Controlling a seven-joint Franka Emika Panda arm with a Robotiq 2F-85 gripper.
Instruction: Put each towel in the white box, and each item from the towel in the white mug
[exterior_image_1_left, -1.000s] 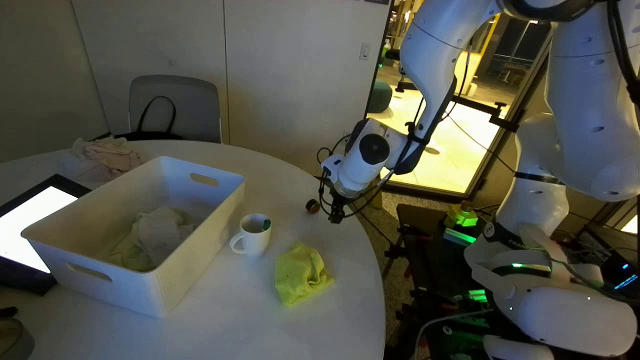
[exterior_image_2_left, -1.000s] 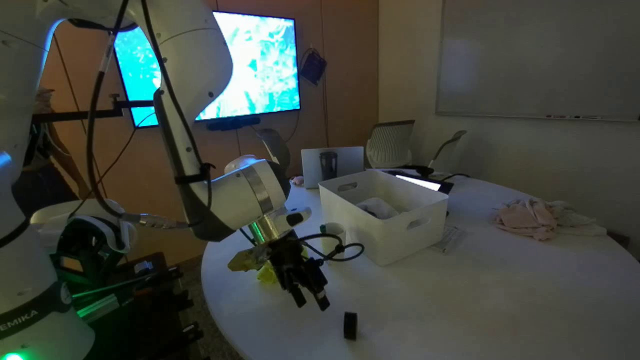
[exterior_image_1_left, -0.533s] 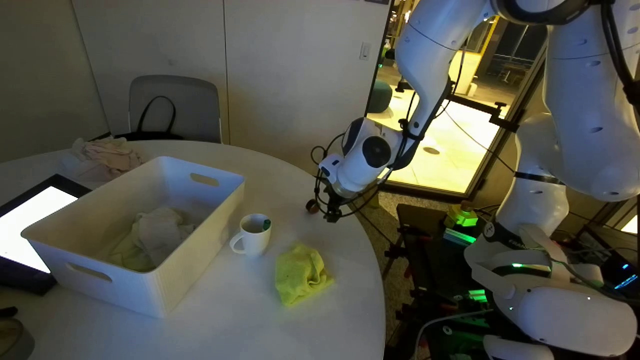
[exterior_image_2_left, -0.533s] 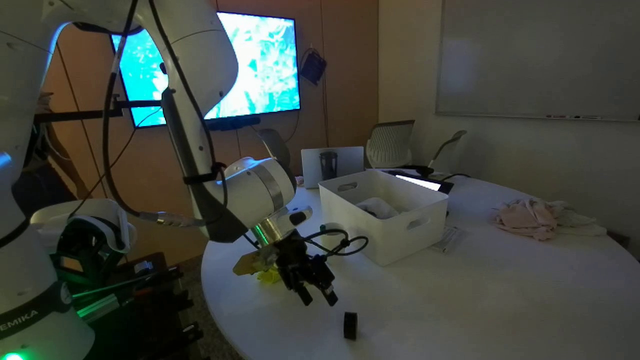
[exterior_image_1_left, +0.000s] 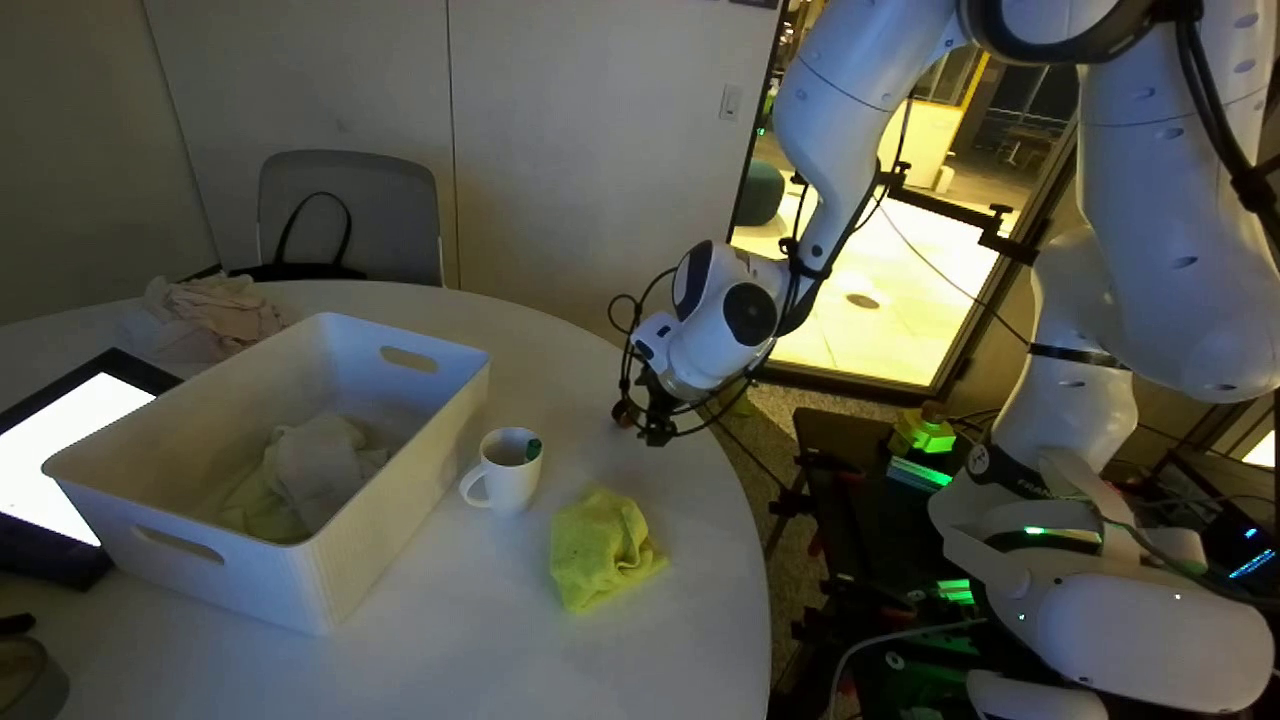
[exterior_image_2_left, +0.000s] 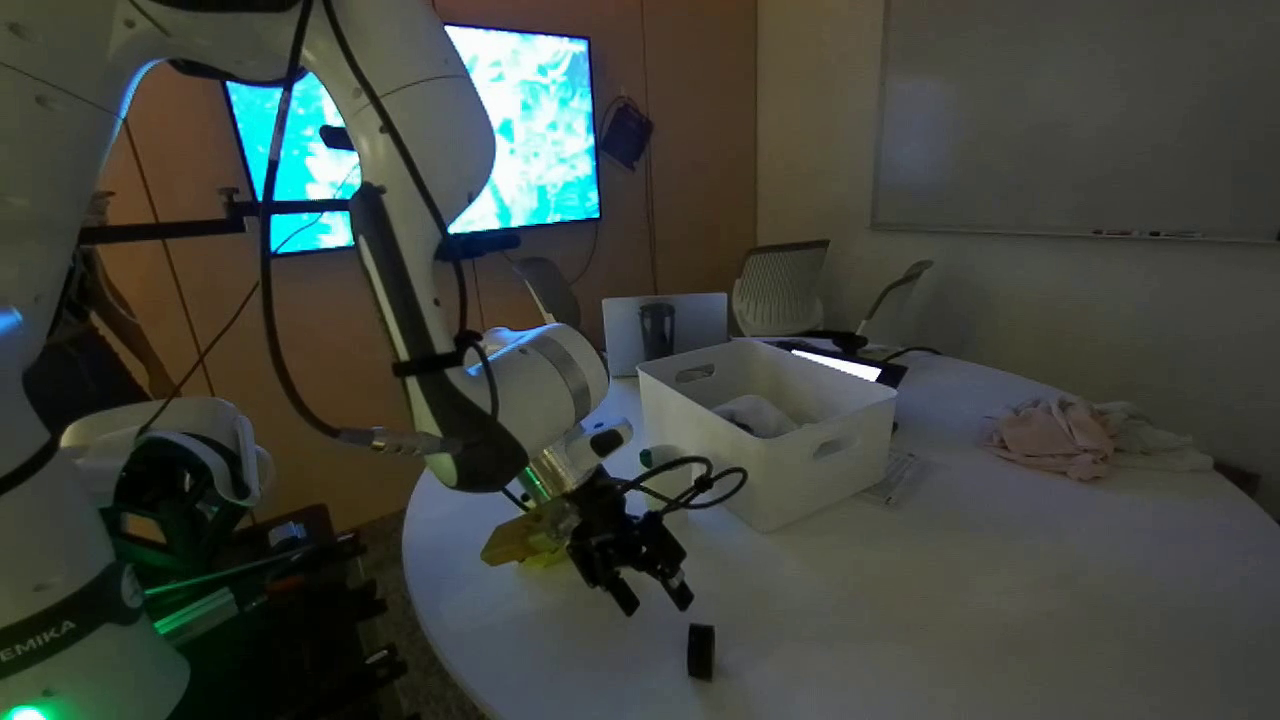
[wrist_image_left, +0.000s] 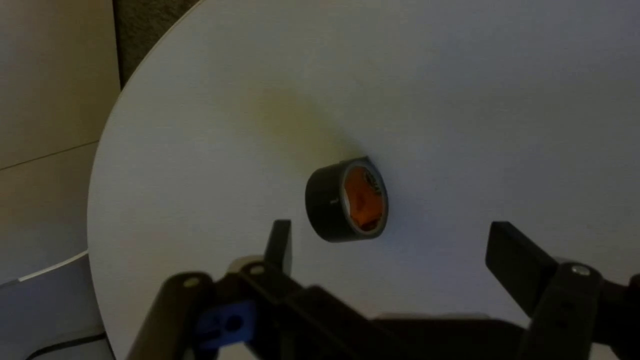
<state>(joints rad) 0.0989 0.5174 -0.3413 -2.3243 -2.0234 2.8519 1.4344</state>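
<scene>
Claw (wrist_image_left: 390, 245) above the desk (exterior_image_1_left: 480, 650), its 2 fingers wide apart and holding nothing. Deciding relation: the tape (wrist_image_left: 341, 202) stands on edge on the desk, apart from the fingertips and, in the wrist view, just beyond them. It lies off-centre, near the finger at that picture's left, with a broad gap to the finger opposite. Its axis runs nearly parallel to the line joining the fingers, so closure would presumably meet its 2 flat faces. Presumed step: approach to this item, destined for the mug (exterior_image_1_left: 512, 485); a sideways correction and a descent appear to be required. An off-centre nudge might tip or roll the tape. Nothing is seen between claw and tape.

Surroundings: the mug, with a green item (exterior_image_1_left: 533, 450) inside, stands upright just beside the box (exterior_image_1_left: 290, 580). The towel (exterior_image_1_left: 605, 548) lies on the desk near the mug, towards the arm's base, yet to be boxed. Pale cloth (exterior_image_1_left: 325, 462) lies rumpled in the box, possibly another towel. A tablet (exterior_image_1_left: 75, 440) lies by the box's opposite side; pink cloth (exterior_image_1_left: 230, 303) lies beyond.
</scene>
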